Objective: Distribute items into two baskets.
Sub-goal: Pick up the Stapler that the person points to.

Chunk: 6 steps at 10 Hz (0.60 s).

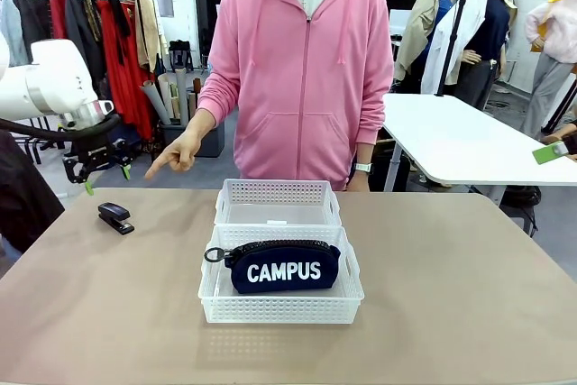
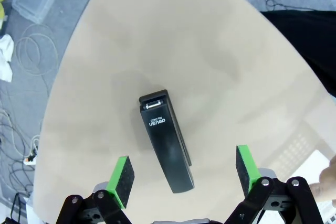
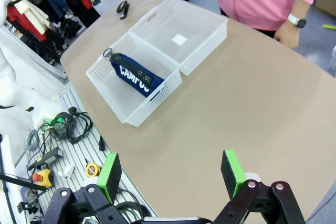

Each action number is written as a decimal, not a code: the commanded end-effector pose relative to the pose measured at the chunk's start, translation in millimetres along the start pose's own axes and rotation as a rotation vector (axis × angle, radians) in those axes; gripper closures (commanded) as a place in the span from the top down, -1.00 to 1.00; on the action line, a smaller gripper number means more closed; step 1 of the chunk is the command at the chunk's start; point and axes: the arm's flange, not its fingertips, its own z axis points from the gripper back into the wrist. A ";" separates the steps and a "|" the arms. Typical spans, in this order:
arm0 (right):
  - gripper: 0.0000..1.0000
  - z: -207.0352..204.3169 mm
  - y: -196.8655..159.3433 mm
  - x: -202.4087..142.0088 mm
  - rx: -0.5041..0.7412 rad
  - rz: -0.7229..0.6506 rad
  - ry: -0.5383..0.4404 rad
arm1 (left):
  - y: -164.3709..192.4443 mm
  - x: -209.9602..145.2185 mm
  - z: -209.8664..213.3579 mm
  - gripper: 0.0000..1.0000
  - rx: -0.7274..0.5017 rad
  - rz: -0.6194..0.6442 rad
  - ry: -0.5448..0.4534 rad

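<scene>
The black stapler (image 1: pixel 115 217) lies on the tan table, left of the two white baskets. My left gripper (image 1: pixel 106 178) hovers open just above and behind it. In the left wrist view the stapler (image 2: pixel 160 124) lies between the green pads (image 2: pixel 122 179) of the left gripper (image 2: pixel 182 157), apart from both. The navy CAMPUS pouch (image 1: pixel 284 266) lies in the near basket (image 1: pixel 279 310); the far basket (image 1: pixel 278 192) holds nothing. My right gripper (image 3: pixel 170 171) hangs open high above the table's right part, with the pouch (image 3: pixel 135 75) and both baskets (image 3: pixel 205 51) far below.
A person in a pink hoodie stands at the far edge, one hand (image 1: pixel 176 155) pointing down toward the stapler, close to my left gripper. The table edge (image 2: pixel 63 77) curves near the stapler. A white table (image 1: pixel 469 142) stands behind at the right.
</scene>
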 end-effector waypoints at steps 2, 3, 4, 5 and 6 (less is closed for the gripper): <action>1.00 0.0 0.9 0.4 0.009 0.007 -0.012 | -1.1 4.2 -16.1 1.00 0.017 0.038 -0.014; 1.00 0.0 0.9 0.4 0.009 0.007 -0.012 | -1.9 4.6 -21.2 1.00 0.020 0.040 -0.011; 1.00 0.0 0.9 0.4 0.009 0.007 -0.012 | -2.0 3.7 -27.3 1.00 0.030 0.049 0.000; 1.00 0.0 0.9 0.4 0.009 0.007 -0.012 | -1.7 3.2 -32.4 1.00 0.034 0.051 0.005; 1.00 0.0 0.9 0.4 0.009 0.007 -0.012 | -1.1 1.7 -37.4 1.00 0.039 0.051 0.017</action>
